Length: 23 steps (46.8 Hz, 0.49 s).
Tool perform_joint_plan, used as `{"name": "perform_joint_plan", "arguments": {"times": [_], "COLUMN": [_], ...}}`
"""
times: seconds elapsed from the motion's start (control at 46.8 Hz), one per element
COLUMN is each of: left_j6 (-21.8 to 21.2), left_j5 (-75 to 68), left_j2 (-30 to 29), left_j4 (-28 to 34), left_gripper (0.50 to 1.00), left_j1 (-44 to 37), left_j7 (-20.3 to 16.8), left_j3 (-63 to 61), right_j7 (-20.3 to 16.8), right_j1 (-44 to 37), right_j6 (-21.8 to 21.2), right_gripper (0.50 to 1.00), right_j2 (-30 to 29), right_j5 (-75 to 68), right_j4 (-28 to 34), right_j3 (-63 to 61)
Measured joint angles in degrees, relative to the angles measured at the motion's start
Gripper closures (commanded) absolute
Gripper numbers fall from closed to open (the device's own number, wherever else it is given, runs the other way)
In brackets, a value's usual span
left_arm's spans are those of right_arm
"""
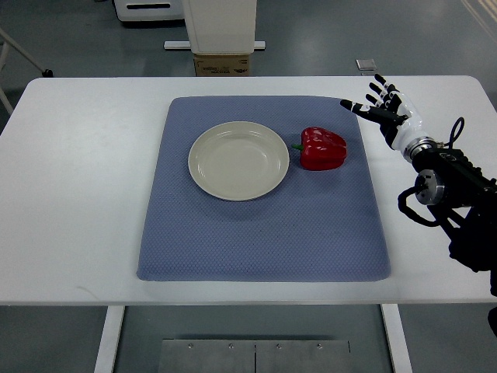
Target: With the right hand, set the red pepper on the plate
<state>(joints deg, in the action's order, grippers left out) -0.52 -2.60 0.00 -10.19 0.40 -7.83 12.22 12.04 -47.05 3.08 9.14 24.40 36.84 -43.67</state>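
Observation:
A red pepper with a short green stem lies on its side on the blue mat, just right of the cream plate. The plate holds nothing. My right hand hovers at the mat's far right corner, above and to the right of the pepper, fingers spread and holding nothing. Its arm comes in from the right edge. The left arm does not show.
The mat lies on a white table. A cardboard box and a white machine base stand on the floor beyond the table's far edge. A small grey square sits past the far edge.

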Motion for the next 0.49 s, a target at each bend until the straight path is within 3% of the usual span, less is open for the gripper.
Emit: {"name": "perform_joint_plan", "arguments": {"times": [0.491], "left_j6": [0.00], "left_j5": [-0.03], "left_j2": [0.00], "left_j4": [0.01], "left_gripper": [0.500], "left_j1": [0.00], "left_j7": [-0.02], "left_j3": [0.00], "right_j7": [-0.60], "right_j1": [-0.94], "right_j6": [-0.03], "right_gripper": [0.500], "right_j2": [-0.09], "right_j5": [-0.06], "right_j4": [0.03], "right_j3": [-0.09]}}
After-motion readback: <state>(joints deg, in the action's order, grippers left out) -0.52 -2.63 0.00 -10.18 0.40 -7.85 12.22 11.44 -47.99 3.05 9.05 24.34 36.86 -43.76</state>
